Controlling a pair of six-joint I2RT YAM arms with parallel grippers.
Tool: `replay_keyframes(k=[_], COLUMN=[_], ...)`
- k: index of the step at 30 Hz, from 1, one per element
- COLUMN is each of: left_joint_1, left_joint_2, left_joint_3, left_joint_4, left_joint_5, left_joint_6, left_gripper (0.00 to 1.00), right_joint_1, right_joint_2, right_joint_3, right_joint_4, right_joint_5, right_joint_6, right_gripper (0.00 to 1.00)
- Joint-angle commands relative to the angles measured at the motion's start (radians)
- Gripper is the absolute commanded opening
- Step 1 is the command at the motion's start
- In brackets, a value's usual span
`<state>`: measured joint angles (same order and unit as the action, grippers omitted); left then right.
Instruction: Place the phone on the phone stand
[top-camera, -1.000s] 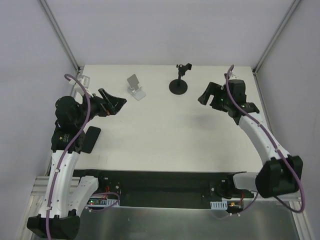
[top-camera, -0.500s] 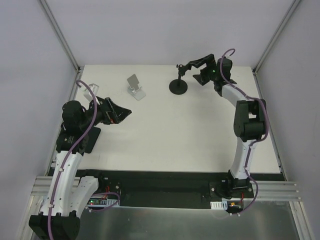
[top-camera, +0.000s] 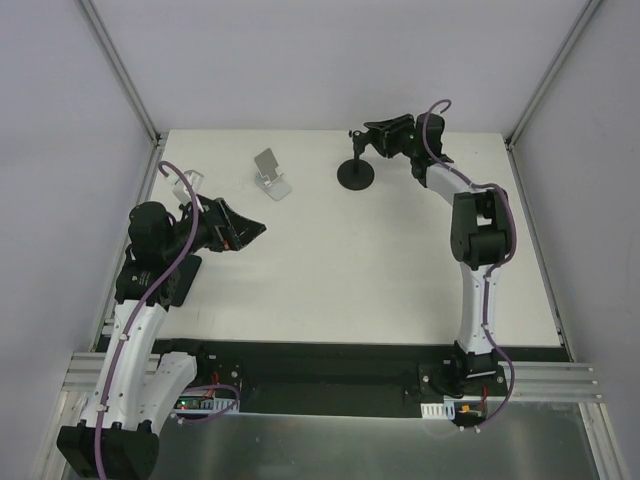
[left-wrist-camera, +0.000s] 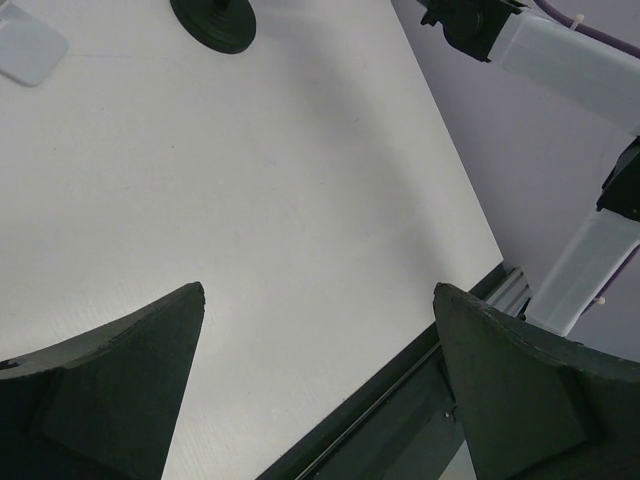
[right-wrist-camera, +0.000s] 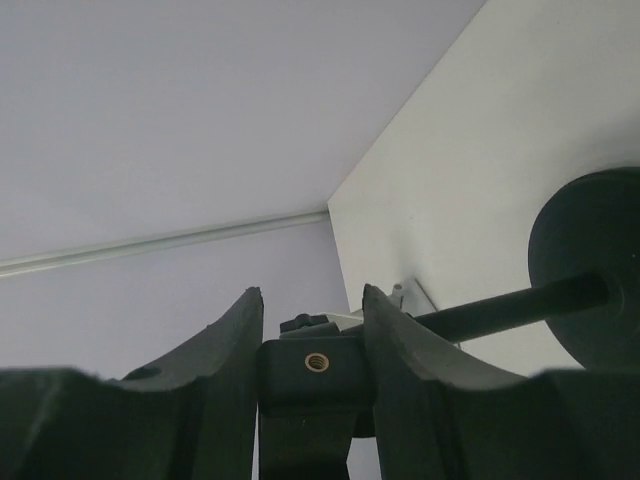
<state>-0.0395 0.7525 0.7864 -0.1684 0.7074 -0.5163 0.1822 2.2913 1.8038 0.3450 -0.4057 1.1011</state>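
Note:
The phone stand (top-camera: 356, 174) is black, with a round base, a thin pole and a clamp head, and stands at the back middle of the table. My right gripper (top-camera: 378, 134) reaches it from the right. In the right wrist view its fingers (right-wrist-camera: 312, 300) press both sides of the clamp head (right-wrist-camera: 316, 375), with the pole (right-wrist-camera: 520, 305) and base (right-wrist-camera: 590, 260) beyond. The phone (top-camera: 185, 280), dark and flat, lies at the table's left edge, partly under my left arm. My left gripper (top-camera: 255, 230) hangs open over bare table, its fingers (left-wrist-camera: 320, 290) wide apart and holding nothing.
A small silver folding stand (top-camera: 271, 175) sits at the back left of the table, left of the black stand; its plate shows in the left wrist view (left-wrist-camera: 25, 45). The table's near edge and black rail (left-wrist-camera: 400, 400) run below my left gripper.
My right arm swung from the right side to the back of the table and its gripper closed on the stand's clamp head. My left gripper drifted slightly right, still open.

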Motion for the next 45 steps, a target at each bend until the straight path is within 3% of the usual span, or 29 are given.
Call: replay_keyframes(k=[1, 2, 9, 12, 15, 18, 24, 26, 27, 28, 31, 37, 38, 41, 45], left_joint_1=[-0.005, -0.005, -0.023, -0.150, -0.325, -0.433, -0.471, -0.499, -0.511, -0.545, -0.598, -0.639, -0.639, -0.637, -0.629], left_joint_2=[-0.012, -0.013, 0.073, 0.163, 0.257, 0.336, 0.424, 0.456, 0.468, 0.485, 0.513, 0.625, 0.637, 0.674, 0.680], left_joint_3=[-0.003, -0.004, -0.018, 0.020, 0.079, 0.117, 0.129, 0.142, 0.146, 0.149, 0.165, 0.209, 0.224, 0.263, 0.269], left_joint_4=[0.044, 0.043, 0.046, 0.061, 0.072, 0.115, 0.216, 0.222, 0.224, 0.228, 0.234, 0.237, 0.231, 0.199, 0.173], left_joint_5=[0.037, 0.037, 0.041, 0.012, -0.104, -0.198, -0.230, -0.233, -0.238, -0.246, -0.304, -0.361, -0.371, -0.433, -0.517], left_joint_6=[-0.024, -0.036, -0.154, -0.145, -0.120, -0.100, -0.059, -0.030, -0.016, 0.014, 0.083, 0.079, 0.075, 0.073, 0.085], left_gripper=[0.95, 0.95, 0.92, 0.92, 0.93, 0.91, 0.93, 0.94, 0.96, 0.97, 0.97, 0.86, 0.80, 0.70, 0.63], right_joint_1=[0.025, 0.028, 0.106, 0.198, 0.299, 0.405, 0.481, 0.481, 0.481, 0.482, 0.481, 0.481, 0.479, 0.458, 0.363], right_joint_2=[-0.127, -0.172, -0.476, -0.613, -0.728, -0.829, -0.984, -1.016, -1.029, -1.052, -1.101, -1.217, -1.236, -1.299, -1.381], right_joint_3=[-0.150, -0.187, -0.648, -0.819, -0.967, -1.107, -1.262, -1.265, -1.276, -1.281, -1.279, -1.268, -1.271, -1.279, -1.336], right_joint_4=[0.098, 0.127, 0.250, 0.252, 0.242, 0.241, 0.215, 0.200, 0.198, 0.196, 0.143, 0.022, 0.003, -0.093, -0.124], right_joint_5=[0.005, 0.008, 0.168, 0.331, 0.491, 0.635, 0.722, 0.697, 0.680, 0.671, 0.616, 0.476, 0.464, 0.415, 0.212], right_joint_6=[0.068, 0.074, 0.210, 0.269, 0.334, 0.382, 0.366, 0.310, 0.290, 0.246, 0.168, -0.183, -0.307, -0.459, -0.615], right_gripper=[0.33, 0.25, 0.01, 0.01, 0.04, 0.06, 0.22, 0.37, 0.47, 0.67, 0.94, 0.98, 0.98, 0.99, 0.99])
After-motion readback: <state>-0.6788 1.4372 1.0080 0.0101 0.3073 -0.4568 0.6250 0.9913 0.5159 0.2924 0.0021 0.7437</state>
